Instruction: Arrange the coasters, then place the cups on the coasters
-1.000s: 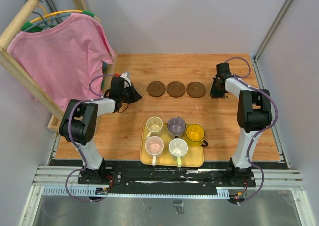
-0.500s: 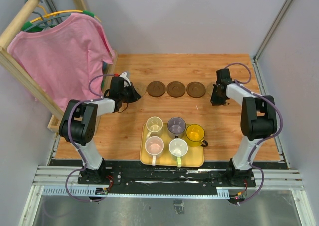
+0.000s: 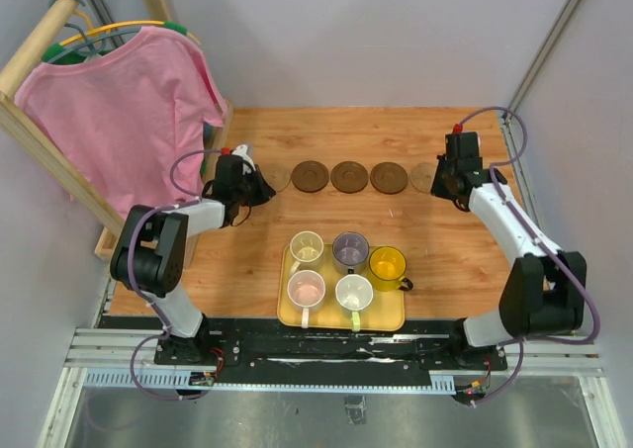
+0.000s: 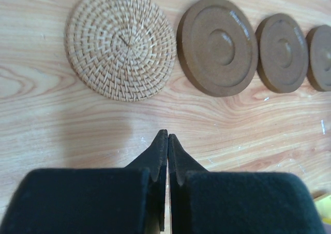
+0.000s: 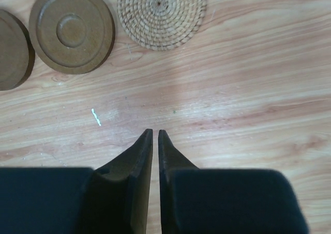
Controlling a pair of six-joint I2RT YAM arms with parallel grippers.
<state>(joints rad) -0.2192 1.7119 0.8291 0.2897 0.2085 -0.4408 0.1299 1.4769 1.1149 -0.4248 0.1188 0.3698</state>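
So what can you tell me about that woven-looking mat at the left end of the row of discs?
The woven coaster is a flat round disc of pale tan fibre coiled in a spiral from its centre, like rattan or straw. It lies flat on the wooden table, at the left end of the row, close beside a dark brown coaster with a narrow gap between them. Nothing rests on it, and no gripper touches it.

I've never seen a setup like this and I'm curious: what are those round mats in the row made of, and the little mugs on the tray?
The two end coasters look like woven rattan or straw: pale coiled strands, matte. The three brown coasters between them look like turned wood or fibreboard, smooth with ringed grooves; which one is unclear. The cups appear to be translucent tinted plastic, glossy, and the tray opaque yellow plastic.
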